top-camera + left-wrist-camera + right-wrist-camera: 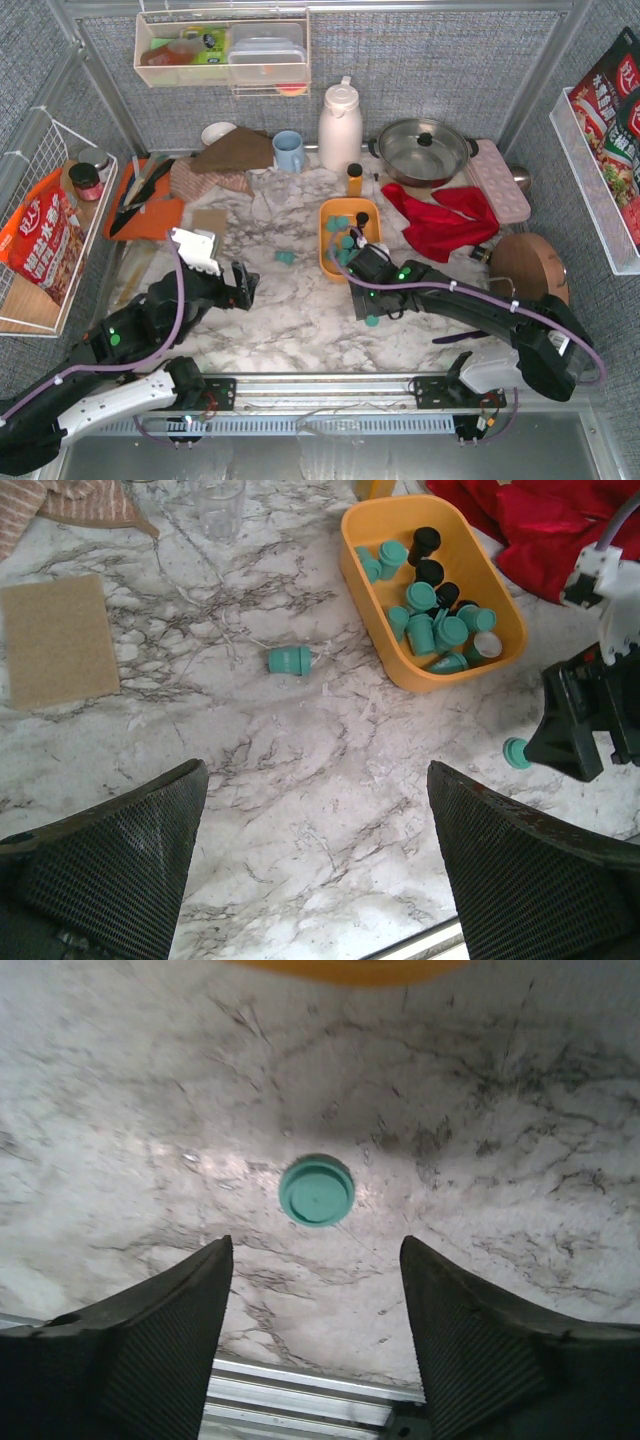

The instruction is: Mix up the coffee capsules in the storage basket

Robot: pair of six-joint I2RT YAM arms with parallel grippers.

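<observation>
Ribbed black fingers (150,1340) of the right gripper (315,1260) fill the bottom of its wrist view. They stand well apart with nothing between them: open, holding nothing. Just ahead of the tips, on the marble tabletop (120,1110), one teal capsule (316,1191) stands on end with a flat round face up. It is outside the orange storage basket (440,678), near the basket's near end. A second teal capsule (290,660) lies on its side on the marble, left of the basket and clear of it. The other pods (432,610) sit in the basket in a loose heap, mostly teal, with the black ones (427,542) bunched toward the far end, so the colours do not look well mixed yet. The left gripper (315,780) hangs over bare marble, jaws spread wide, empty. Handling, as judged: the capsules look light, rigid and smooth, tapered cups with a small flange at the wide end. A pinch on the tapered wall would likely squirt one out, and the one lying down would roll if nudged along its side. The best hold seems to be across the body just under the flange, fingers straddling it from above, with modest squeeze, since thin walls may dent. The basket looks like light, shallow plastic and would probably slide on the polished marble if pushed or stirred hard. The low walls could let pods hop out.
</observation>
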